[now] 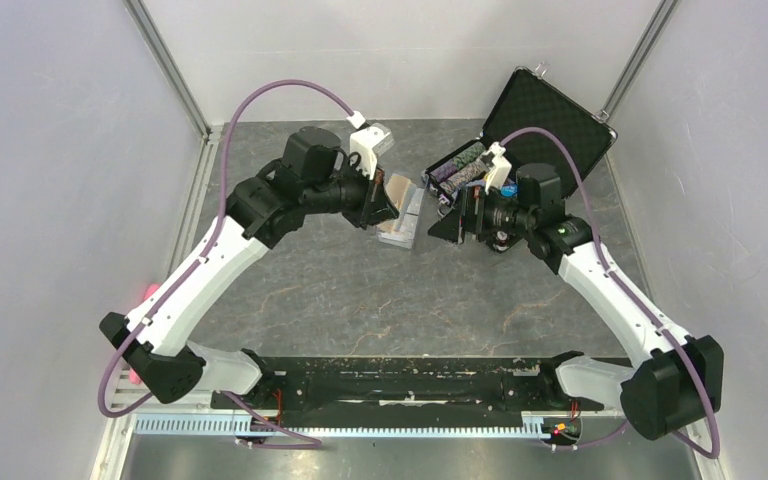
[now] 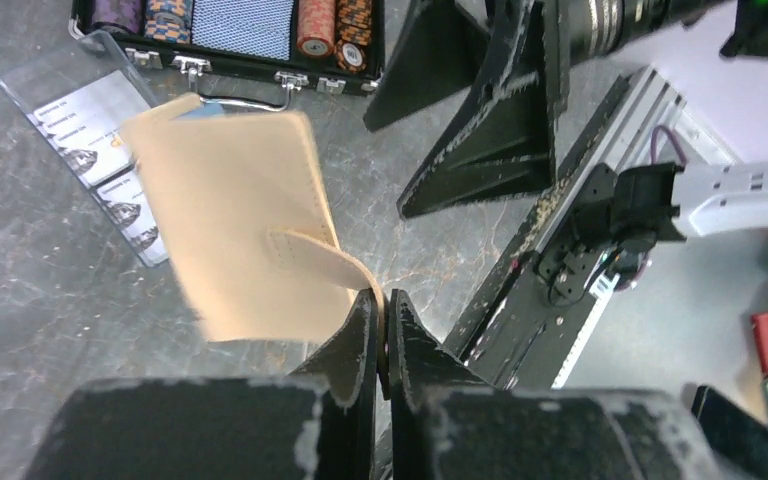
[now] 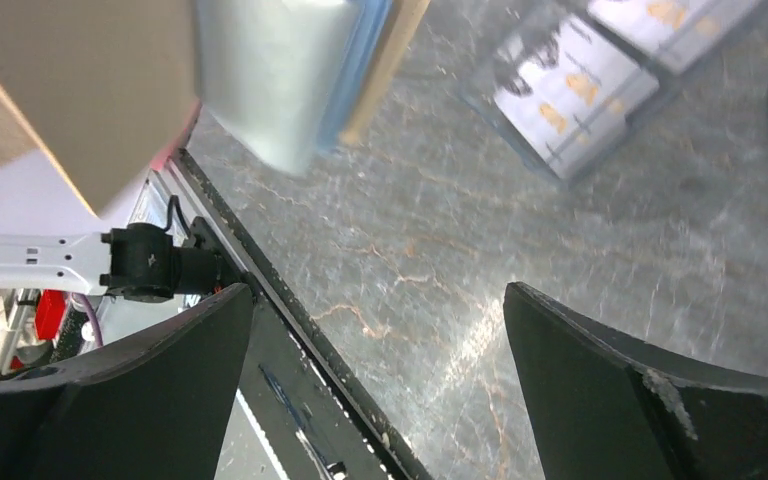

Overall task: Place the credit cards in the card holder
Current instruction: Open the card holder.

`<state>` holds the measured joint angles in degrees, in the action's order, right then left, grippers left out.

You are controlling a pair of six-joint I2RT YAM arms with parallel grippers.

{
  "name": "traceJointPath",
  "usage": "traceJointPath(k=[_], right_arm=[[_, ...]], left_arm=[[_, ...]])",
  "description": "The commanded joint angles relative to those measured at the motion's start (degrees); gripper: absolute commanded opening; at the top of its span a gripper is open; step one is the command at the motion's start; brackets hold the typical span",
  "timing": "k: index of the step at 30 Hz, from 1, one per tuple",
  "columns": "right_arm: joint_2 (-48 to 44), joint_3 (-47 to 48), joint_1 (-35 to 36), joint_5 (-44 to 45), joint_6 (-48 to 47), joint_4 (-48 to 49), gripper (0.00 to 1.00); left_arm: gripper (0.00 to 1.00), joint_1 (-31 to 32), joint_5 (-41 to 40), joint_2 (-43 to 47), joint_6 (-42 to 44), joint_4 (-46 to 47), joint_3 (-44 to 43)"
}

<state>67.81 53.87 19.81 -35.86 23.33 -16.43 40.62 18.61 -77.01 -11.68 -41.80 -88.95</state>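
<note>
Above the middle of the worktop, left jaws pinch the card holder by its strap only; right jaws spread. It could slip free.

Illegible print on credit cards

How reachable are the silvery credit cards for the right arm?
Probably yes: the right hand is open, the flat silvery credit cards lie on the grey table just ahead, and the left hand holds the tan folding wallet up by its strap.

card holder beside credit cards, case — rightward
</note>
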Motion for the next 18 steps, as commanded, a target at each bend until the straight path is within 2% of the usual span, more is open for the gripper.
traceJointPath(k=[1,9,18], right_arm=[[-1.7,5.7,0.0,-4.6,-6.7,2.1,0.98],[-4.9,9.0,0.0,-8.0,-14.4,1.7,0.98],[-3.9,8.0,0.2,-17.1,-11.8,8.2,0.98]], left_arm=[[0.02,-0.1,3.5,0.0,15.9,-11.7,-5.1],[0.02,-0.1,8.8,3.7,21.8,-12.2,-3.6],[0.02,0.0,24.1,4.8,25.2,-12.4,1.9]])
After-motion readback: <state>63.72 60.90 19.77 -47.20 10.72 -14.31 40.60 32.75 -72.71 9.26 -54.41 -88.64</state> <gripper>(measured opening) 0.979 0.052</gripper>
